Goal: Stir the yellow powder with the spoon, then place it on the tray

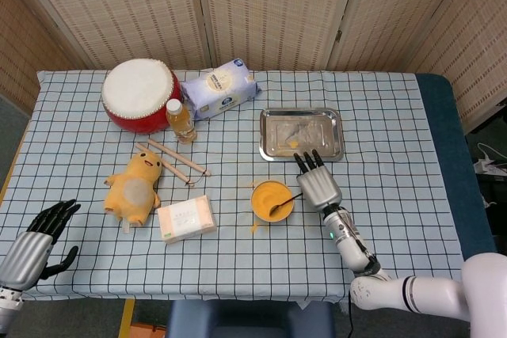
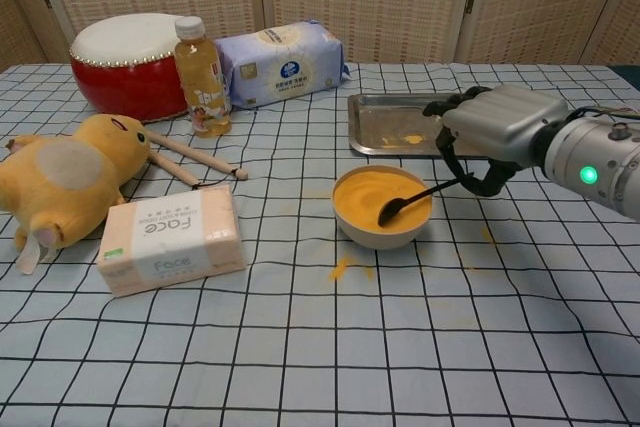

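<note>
Two hands show: the left hand (image 1: 38,244) hangs empty, fingers apart, over the surface's (image 2: 300,347) near-left corner. Right of centre, the spoon (image 2: 415,199) stands bowl-down in the yellow powder (image 2: 375,195); the right hand (image 2: 495,127) pinches its handle end. It looks light, thin and stiff, likely to twist in a loose pinch. Behind lies the tray (image 2: 380,127).

"face" on tissue pack (image 2: 170,236)

The right hand (image 2: 497,125) has a silver-grey back, black fingers and a green-lit metallic wrist; the left hand (image 1: 36,237) seemingly matches.
</note>
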{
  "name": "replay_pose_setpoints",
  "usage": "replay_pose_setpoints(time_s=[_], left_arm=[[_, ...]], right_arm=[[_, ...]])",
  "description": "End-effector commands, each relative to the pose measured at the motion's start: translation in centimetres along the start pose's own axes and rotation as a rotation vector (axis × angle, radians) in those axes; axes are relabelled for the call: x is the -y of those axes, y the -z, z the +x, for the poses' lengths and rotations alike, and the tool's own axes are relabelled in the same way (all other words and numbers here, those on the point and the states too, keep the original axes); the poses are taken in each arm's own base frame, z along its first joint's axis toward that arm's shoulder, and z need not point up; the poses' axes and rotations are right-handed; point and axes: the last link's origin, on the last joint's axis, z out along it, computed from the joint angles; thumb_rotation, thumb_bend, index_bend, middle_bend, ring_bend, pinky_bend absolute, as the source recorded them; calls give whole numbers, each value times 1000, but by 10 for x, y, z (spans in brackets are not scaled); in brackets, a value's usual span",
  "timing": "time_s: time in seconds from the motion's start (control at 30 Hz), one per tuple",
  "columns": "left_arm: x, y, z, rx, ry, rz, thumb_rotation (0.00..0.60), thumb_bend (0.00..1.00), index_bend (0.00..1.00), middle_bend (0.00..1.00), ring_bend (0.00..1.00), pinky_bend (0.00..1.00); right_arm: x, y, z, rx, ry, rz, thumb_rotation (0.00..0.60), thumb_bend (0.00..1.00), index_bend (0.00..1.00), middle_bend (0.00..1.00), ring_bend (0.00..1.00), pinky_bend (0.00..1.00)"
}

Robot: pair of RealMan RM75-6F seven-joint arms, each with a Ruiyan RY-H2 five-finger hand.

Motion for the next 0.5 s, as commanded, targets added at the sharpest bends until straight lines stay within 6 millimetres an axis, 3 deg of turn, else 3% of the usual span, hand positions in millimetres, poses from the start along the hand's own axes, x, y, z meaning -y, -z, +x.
replay_pose_setpoints(time_s=[0.03, 0.23, 0.5], left_arm=[[1, -1, 1, 0, 2, 3, 600, 447, 0, 0, 0, 103], [4, -1, 2, -4, 7, 9, 600, 446, 0, 0, 0, 103], [3, 0, 2, -3, 7, 7, 600, 446, 0, 0, 0, 103]], right_arm=[[4, -9, 3, -16, 10, -15, 600, 610, 863, 24, 0, 0], [9, -19, 7, -43, 0, -40, 600, 610, 865, 24, 0, 0], [0, -15, 19, -103, -98, -58, 600, 610, 865, 29, 0, 0]])
